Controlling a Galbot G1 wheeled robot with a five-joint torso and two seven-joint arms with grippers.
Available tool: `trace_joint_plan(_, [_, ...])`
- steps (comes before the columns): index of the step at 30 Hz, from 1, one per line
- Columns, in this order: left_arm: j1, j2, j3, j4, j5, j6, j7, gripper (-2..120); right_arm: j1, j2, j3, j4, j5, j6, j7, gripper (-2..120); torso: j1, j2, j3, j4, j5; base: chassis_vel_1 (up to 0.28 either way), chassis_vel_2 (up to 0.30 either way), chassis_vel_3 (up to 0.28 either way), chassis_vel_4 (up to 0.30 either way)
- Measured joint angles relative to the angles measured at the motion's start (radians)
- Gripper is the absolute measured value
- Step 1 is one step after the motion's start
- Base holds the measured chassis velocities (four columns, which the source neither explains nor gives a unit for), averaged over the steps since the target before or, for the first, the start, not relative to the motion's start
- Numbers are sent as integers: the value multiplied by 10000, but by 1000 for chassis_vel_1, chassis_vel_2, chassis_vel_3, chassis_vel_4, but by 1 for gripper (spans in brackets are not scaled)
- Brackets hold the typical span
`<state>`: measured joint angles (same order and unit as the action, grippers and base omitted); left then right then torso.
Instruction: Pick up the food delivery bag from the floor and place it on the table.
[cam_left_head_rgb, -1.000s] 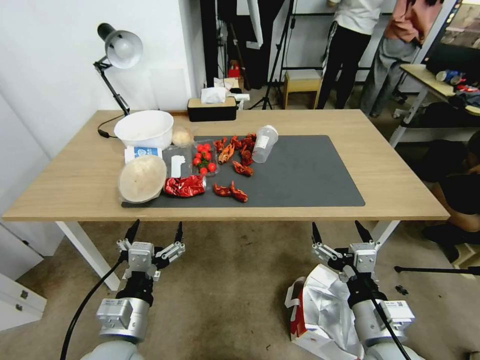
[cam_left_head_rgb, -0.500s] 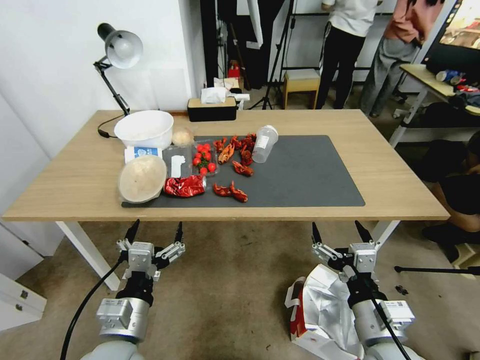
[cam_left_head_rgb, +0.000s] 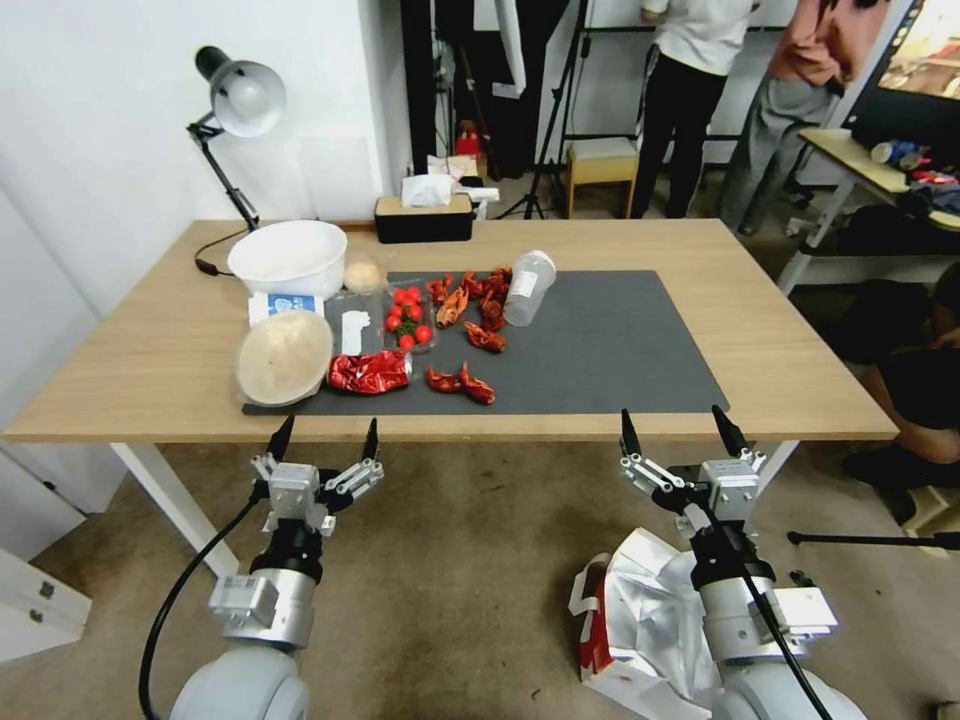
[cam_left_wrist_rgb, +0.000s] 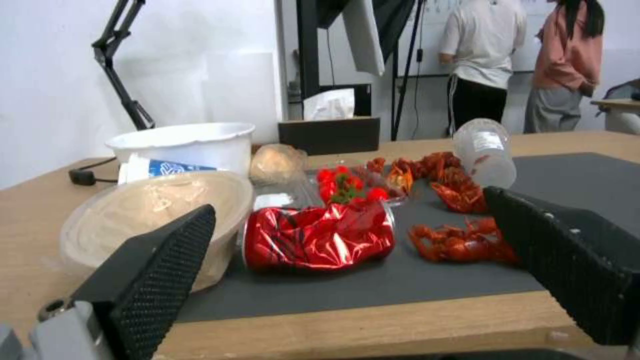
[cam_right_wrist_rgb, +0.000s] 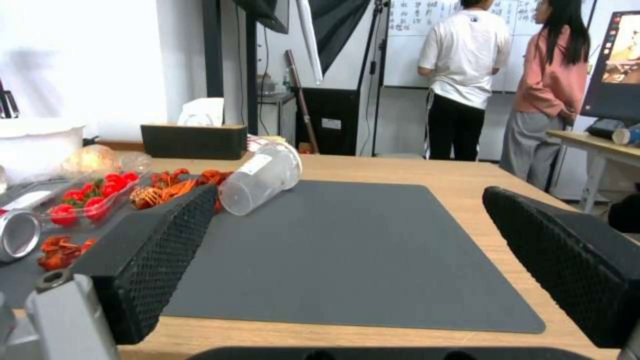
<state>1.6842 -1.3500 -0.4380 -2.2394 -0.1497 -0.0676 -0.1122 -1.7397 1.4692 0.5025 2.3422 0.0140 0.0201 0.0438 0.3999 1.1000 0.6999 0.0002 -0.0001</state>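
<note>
The food delivery bag (cam_left_head_rgb: 640, 620), white paper with a red side panel, lies crumpled on the floor at the lower right of the head view, partly behind my right arm. The table (cam_left_head_rgb: 150, 370) of light wood stands ahead with a dark grey mat (cam_left_head_rgb: 600, 350) on it. My right gripper (cam_left_head_rgb: 675, 432) is open and empty, held above the bag with its fingertips at the table's front edge. My left gripper (cam_left_head_rgb: 324, 438) is open and empty too, at the front edge before the crushed red can. Both wrist views look across the tabletop (cam_right_wrist_rgb: 467, 190) between open fingers.
The table's left half holds a white bowl (cam_left_head_rgb: 288, 257), a covered bowl (cam_left_head_rgb: 284, 356), cherry tomatoes (cam_left_head_rgb: 408, 318), crayfish (cam_left_head_rgb: 462, 383), a tipped plastic cup (cam_left_head_rgb: 528, 287), a tissue box (cam_left_head_rgb: 424, 215) and a desk lamp (cam_left_head_rgb: 238, 100). A tripod leg (cam_left_head_rgb: 870, 540) lies on the floor at right.
Both arms have risen, so the fingertips that hung below the table's front edge now reach it. The bag and the things on the table have not moved.
</note>
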Motion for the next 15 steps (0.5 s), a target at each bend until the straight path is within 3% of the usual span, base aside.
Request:
trace_joint_plan(3, [-11,12,-11,72,33,-132,-9,100,53,-12,29,-73,81,19,-59,100,0,0,0,-1,1,0,0,0,0])
trace_joint_plan(9, [-57,84,-280,648,59,-1169,52,100,253,-76,142,-379,627,472,-450,100,0,0,1,-2,0,0,0,0,0])
trace_joint_plan(15, [-54,89,-256,679,66,-1268,-114,100,313,-31,94,-395,707,524,-445,100,-1,-6,-3,-2,1,0,0,0,0])
